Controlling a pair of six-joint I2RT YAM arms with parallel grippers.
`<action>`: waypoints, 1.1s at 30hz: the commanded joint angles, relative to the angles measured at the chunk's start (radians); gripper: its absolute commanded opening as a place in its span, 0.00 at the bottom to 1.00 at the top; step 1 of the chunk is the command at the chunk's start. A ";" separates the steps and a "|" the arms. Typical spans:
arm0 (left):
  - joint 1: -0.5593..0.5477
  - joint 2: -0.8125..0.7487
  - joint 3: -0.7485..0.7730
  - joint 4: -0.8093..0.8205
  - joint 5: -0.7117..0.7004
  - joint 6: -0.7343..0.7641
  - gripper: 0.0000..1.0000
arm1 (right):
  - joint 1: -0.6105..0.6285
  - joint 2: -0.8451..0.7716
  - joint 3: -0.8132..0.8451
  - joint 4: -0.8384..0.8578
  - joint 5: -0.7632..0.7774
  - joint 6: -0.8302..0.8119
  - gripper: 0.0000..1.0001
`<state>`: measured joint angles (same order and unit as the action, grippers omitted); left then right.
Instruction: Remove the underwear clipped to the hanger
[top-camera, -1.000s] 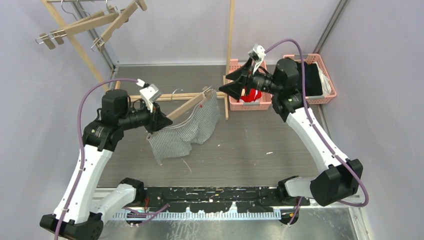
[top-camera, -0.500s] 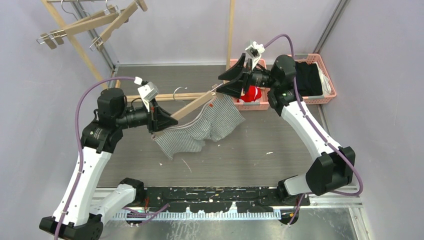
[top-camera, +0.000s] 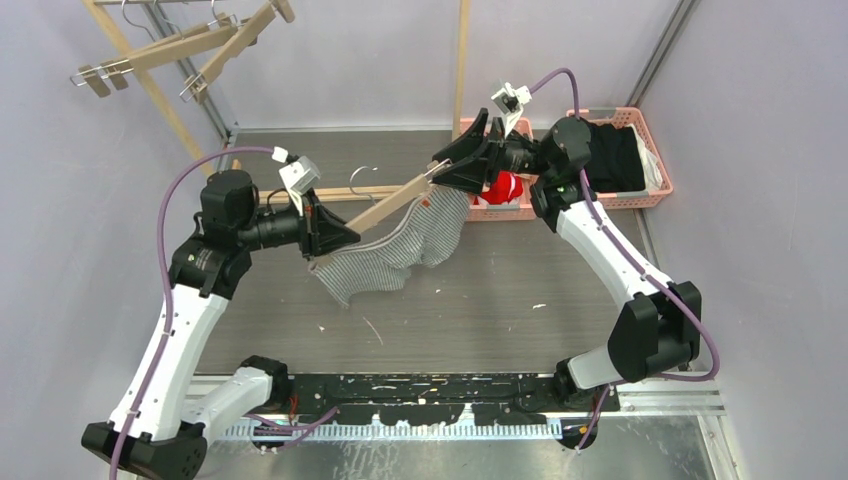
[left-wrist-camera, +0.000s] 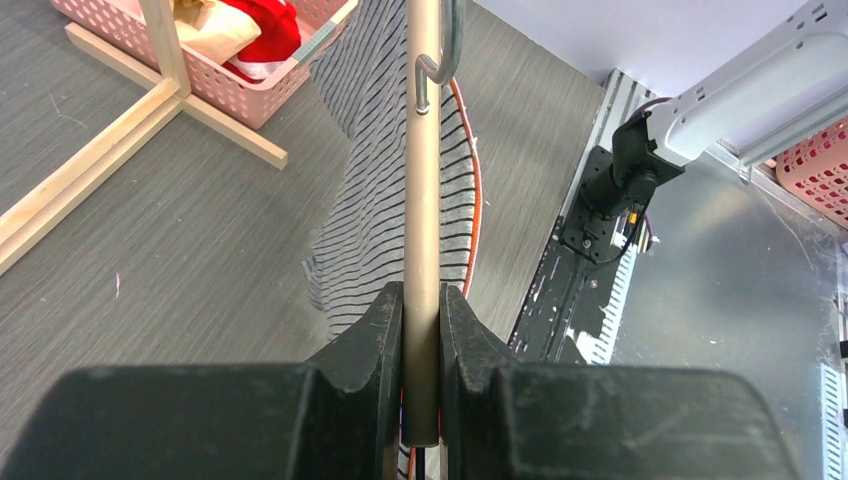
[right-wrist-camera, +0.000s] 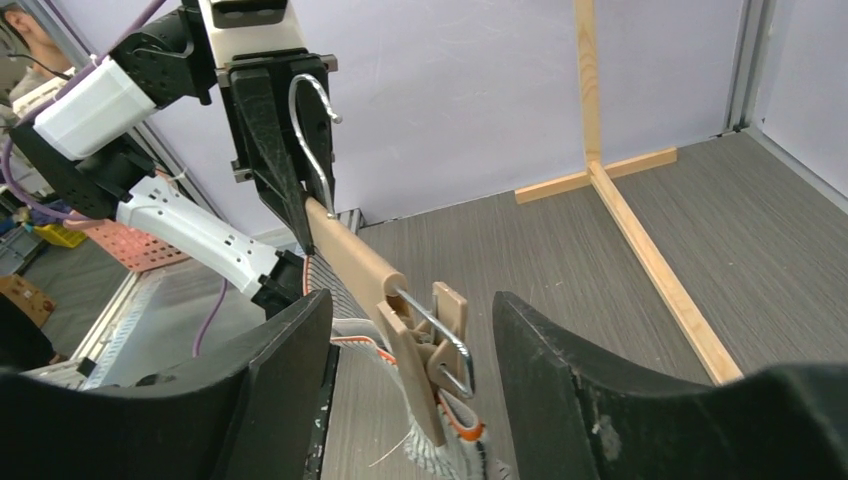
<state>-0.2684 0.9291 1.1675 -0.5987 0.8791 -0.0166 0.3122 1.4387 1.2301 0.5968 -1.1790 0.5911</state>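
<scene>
Wooden hanger bar sits pinched tight in the left gripper; the right gripper, spread wide, brackets the end clip. From that clip the pinstriped boxer briefs droop toward the bench (soft, light, likely to stretch). Pressing the clip's levers open looks wiser than tugging the cloth.

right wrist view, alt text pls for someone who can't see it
The right hand, open, has its two black fingers either side of the wooden clip that pinches grey-and-white pinstriped boxer briefs at the near end of a light wooden hanger. The left hand grips the hanger's far end.
</scene>
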 joint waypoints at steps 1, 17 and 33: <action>-0.002 -0.002 -0.001 0.117 0.036 -0.035 0.00 | 0.005 -0.011 0.001 0.070 -0.020 0.028 0.62; -0.002 0.003 -0.044 0.211 0.065 -0.104 0.00 | 0.039 0.019 0.003 0.075 -0.026 0.032 0.30; -0.002 -0.003 -0.055 0.277 0.088 -0.159 0.00 | 0.040 -0.077 -0.074 0.018 0.162 -0.054 0.96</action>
<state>-0.2684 0.9413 1.0962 -0.4355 0.9318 -0.1410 0.3473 1.4441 1.1851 0.5915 -1.1316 0.5758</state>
